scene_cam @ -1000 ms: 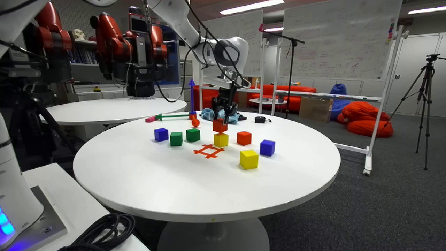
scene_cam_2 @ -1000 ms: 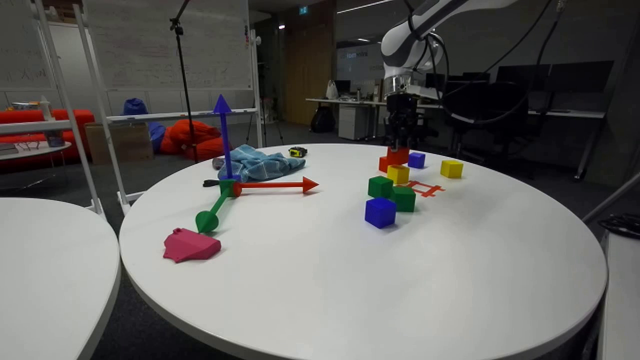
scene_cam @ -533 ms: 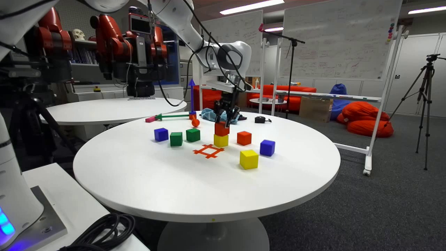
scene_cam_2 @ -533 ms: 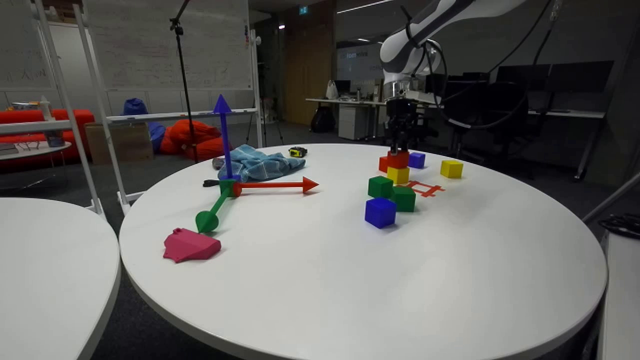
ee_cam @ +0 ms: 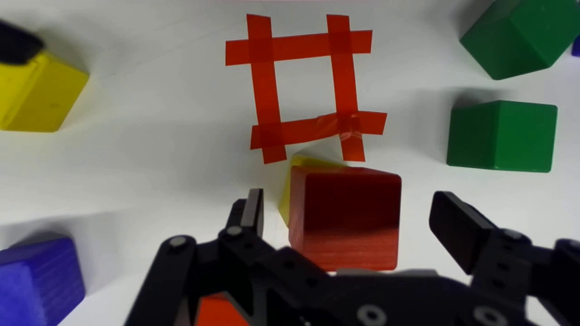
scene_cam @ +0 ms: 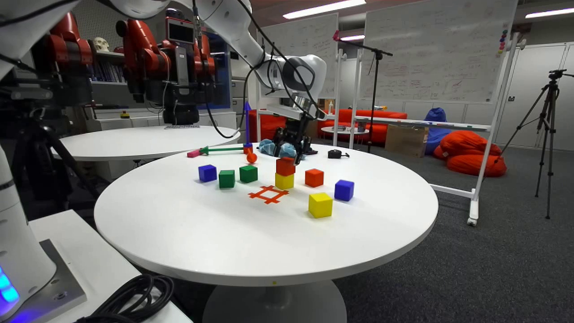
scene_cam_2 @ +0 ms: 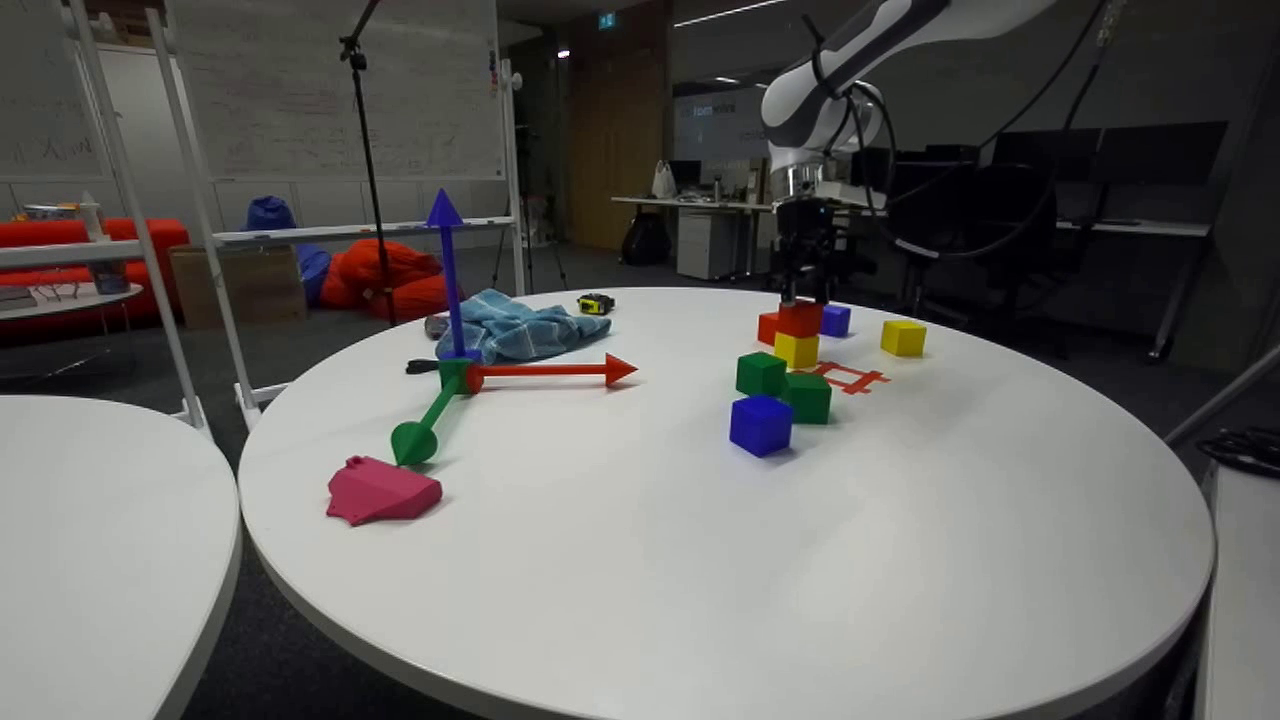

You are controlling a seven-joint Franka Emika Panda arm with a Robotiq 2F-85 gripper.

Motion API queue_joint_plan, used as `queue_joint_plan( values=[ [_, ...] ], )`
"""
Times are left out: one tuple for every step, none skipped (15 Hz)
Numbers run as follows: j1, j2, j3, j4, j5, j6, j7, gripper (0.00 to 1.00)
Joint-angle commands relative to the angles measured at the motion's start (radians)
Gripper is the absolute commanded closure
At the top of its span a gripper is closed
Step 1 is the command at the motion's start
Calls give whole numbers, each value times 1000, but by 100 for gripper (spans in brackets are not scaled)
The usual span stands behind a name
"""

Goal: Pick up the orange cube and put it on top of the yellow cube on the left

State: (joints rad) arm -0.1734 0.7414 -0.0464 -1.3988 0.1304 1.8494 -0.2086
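Showing gripper [ee_cam: 348, 212] spread apart, in wrist view at nine and three o'clock of orange cube [ee_cam: 351, 226] stacked on yellow cube [scene_cam: 284, 181], with tape frame [ee_cam: 345, 81] toward twelve.

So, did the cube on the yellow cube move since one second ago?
Yes: in both exterior views, the upper cube has come down, judged against the unmoved yellow cube.

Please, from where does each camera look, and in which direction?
In an exterior view: beside the robot's base, facing whiteboards over the table; base, arm and pincer show.
In an exterior view: nearest the pink piece, facing dark monitors; arm and pincer show.
Wrist view: above a reddish cube atop a yellow cube, facing down; fingers show.
Both exterior views share the table and these cubes.
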Motion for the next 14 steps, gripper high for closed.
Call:
queue_joint_plan(
  values=[
    [-10, 23, 4, 50, -5, -55, 30, 0],
    [-13, 15, 4, 44, -1, -52, 29, 0],
    [-14, 1, 3, 28, 0, -42, 32, 0],
    [-19, -23, 3, 1, 6, -25, 29, 0],
    [-25, -60, 3, -43, 14, 2, 26, 0],
    [-29, -87, 1, -74, 18, 23, 25, 0],
    [-37, -130, 1, -124, 27, 51, 19, 0],
    [-44, -169, 0, -167, 33, 76, 13, 0],
    [-50, -217, -1, -220, 38, 97, 8, 0],
    [-54, -250, -2, -252, 43, 118, 5, 0],
    [-56, -290, -5, -289, 40, 131, -2, 0],
    [-55, -330, -8, -331, 34, 151, -8, 0],
    [-55, -371, -8, -371, 34, 165, -17, 0],
    [-49, -411, -12, -412, 25, 179, -19, 0]
  ],
)
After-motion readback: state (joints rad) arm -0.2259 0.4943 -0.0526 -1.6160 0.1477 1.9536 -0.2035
